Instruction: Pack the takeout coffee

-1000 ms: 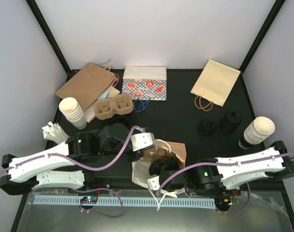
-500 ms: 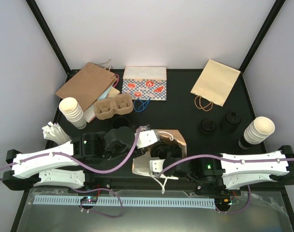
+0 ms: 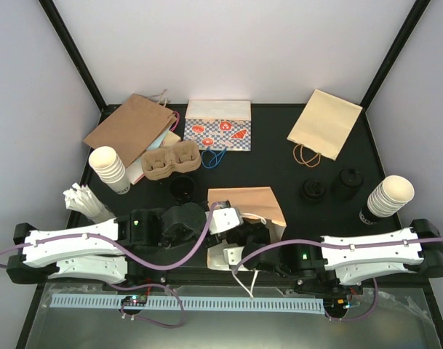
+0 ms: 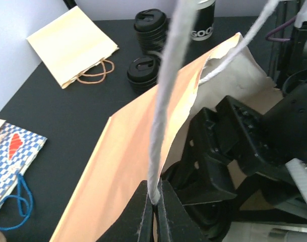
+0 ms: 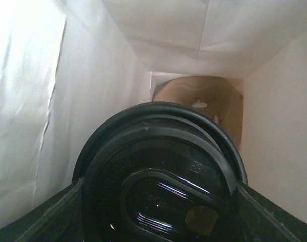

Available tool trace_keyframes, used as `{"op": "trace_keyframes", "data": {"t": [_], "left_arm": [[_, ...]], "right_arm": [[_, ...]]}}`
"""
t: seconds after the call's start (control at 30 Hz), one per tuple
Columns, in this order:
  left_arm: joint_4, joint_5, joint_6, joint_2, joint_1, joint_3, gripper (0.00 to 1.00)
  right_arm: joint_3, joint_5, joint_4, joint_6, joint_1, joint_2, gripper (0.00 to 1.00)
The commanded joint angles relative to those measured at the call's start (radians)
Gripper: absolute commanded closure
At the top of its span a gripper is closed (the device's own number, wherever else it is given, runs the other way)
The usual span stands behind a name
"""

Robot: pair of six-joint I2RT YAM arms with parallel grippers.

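Inside paper bag [image 3: 246, 200]: right end effector [image 5: 158, 201] grips black cup [image 5: 158, 151] | left end effector [image 4: 154, 209] pinches handle [image 4: 166, 101] | black cup [image 4: 202, 22]: "GOO"

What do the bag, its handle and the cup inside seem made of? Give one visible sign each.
The bag looks like matte kraft paper: creased, folded walls, pale inside. Its handle seems twisted white paper cord. The cup shows a glossy black lid, probably plastic: moulded rings, highlights.

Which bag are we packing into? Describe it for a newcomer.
On the black table, look to the near edge between the two arms. The brown paper bag there is opened up, with white cord handles; the three bags along the back lie flat.
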Motion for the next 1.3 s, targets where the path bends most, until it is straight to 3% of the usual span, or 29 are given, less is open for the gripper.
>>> {"op": "trace_keyframes", "data": {"t": [0.0, 0.67, 1.27], "left_arm": [[0.068, 0.057, -0.055, -0.004, -0.020, -0.005, 0.99], [0.076, 0.113, -0.088, -0.032, -0.059, 0.018, 0.99], [0.046, 0.110, -0.106, -0.033, -0.074, 0.044, 0.98]], "right_arm": [[-0.027, 0.038, 0.136, -0.053, -0.002, -0.004, 0.48], [-0.096, -0.029, 0.310, -0.131, -0.061, 0.006, 0.48], [-0.146, -0.043, 0.317, -0.112, -0.093, 0.021, 0.48]]}}
